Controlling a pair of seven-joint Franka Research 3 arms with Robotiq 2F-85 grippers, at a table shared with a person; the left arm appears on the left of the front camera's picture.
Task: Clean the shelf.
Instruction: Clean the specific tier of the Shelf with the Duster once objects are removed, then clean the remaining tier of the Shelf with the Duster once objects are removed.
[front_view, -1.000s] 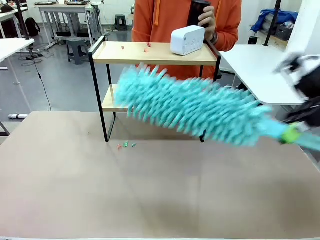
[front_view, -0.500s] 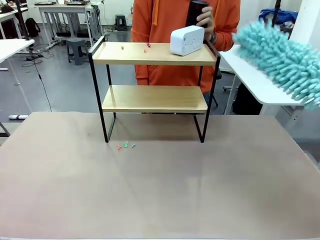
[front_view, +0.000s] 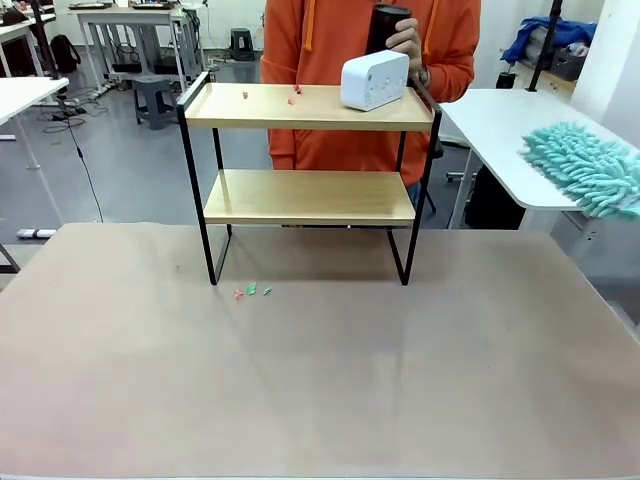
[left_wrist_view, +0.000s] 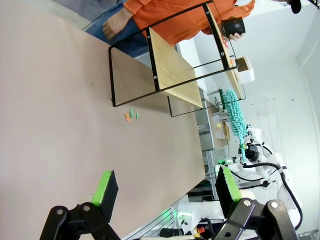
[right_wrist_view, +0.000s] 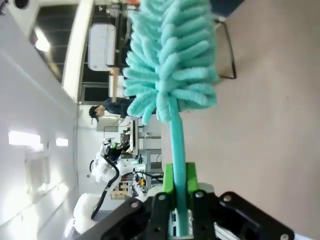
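1. Two light wooden boards in a thin black frame make up the shelf (front_view: 310, 108). It stands at the far middle of the brown table (front_view: 320, 380), its long axis running left to right, with the person just behind it.
2. The teal duster (front_view: 585, 172) hangs beyond the table's right edge, over a white side table (front_view: 500, 130) and well apart from the shelf. The shelf lies to the left of its fluffy head, which points leftward.
3. The right gripper (right_wrist_view: 179, 172) pinches the duster's thin handle between its green pads. The handle runs straight out along the fingers to the head.
4. The left gripper (left_wrist_view: 165, 187) hovers above the near table with its jaws spread wide and nothing between them. The shelf stands well ahead of it.
5. Small red crumbs (front_view: 295, 95) lie on the top board, near a white box (front_view: 375, 80). The right arm holds the tool, so the coming move is probably a leftward reach onto that board, and the box stands in the way.
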